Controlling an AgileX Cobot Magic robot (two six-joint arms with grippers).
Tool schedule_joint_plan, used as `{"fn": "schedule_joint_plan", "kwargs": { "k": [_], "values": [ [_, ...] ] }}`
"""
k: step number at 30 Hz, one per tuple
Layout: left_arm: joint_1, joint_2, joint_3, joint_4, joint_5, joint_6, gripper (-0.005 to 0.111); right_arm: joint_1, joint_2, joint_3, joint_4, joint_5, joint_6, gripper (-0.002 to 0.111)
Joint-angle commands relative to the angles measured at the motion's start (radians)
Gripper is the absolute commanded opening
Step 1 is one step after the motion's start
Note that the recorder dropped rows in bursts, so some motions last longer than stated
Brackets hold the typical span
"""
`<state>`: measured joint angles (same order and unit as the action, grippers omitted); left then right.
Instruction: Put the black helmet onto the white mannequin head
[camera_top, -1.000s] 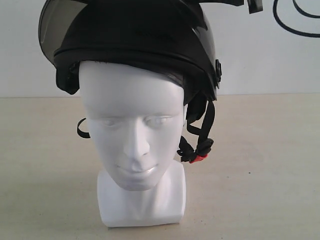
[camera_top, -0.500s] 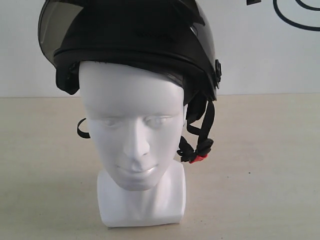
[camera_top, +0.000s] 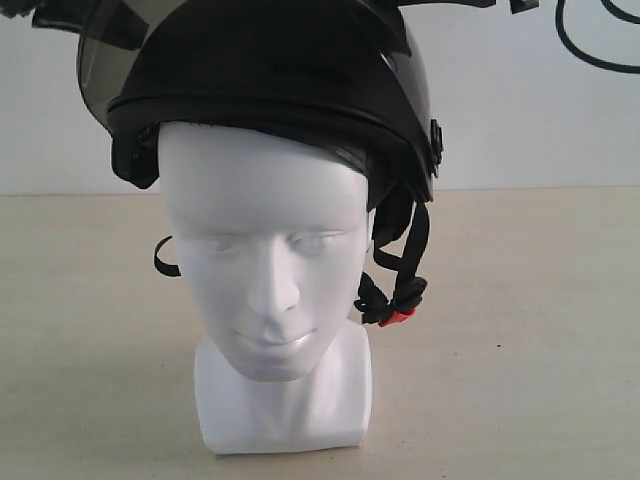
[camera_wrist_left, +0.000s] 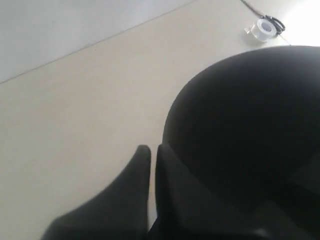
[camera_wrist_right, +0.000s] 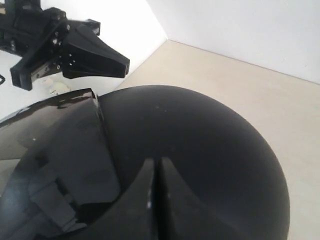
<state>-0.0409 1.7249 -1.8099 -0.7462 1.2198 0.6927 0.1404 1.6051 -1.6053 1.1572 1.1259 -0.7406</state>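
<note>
black helmet (camera_top: 270, 90) sits on white mannequin head (camera_top: 265, 260). left gripper (camera_wrist_left: 152, 156) and right gripper (camera_wrist_right: 156, 169) both pressed together, empty, at the helmet.

The mannequin head (camera_top: 265, 260) stands on the counter (camera_top: 520, 380) with the helmet (camera_top: 270, 80) set on top of it and a wall behind. Chin straps (camera_top: 400, 270) hang down both sides of the face, the buckle (camera_top: 398, 317) low on the right. The left gripper (camera_wrist_left: 152, 150) is beside the helmet, by the visor, and the right gripper (camera_wrist_right: 155, 164) is over the helmet's crown; a tape roll (camera_wrist_left: 263, 29) lies on the counter beyond.
</note>
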Motion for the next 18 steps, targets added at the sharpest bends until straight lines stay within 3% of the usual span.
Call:
{"fn": "schedule_joint_plan", "kwargs": {
  "k": [1,7,18],
  "values": [
    [0.002,0.005,0.058,-0.034,0.001,0.083,0.004,-0.004,-0.008,-0.001,-0.017,-0.022,-0.012,0.0],
    [0.002,0.016,0.06,-0.139,0.001,0.132,0.004,-0.004,-0.008,-0.001,-0.019,-0.016,-0.006,0.0],
    [-0.029,0.014,0.064,-0.154,0.001,0.124,0.004,-0.004,-0.008,-0.001,-0.042,-0.047,-0.009,0.0]
  ]
}}
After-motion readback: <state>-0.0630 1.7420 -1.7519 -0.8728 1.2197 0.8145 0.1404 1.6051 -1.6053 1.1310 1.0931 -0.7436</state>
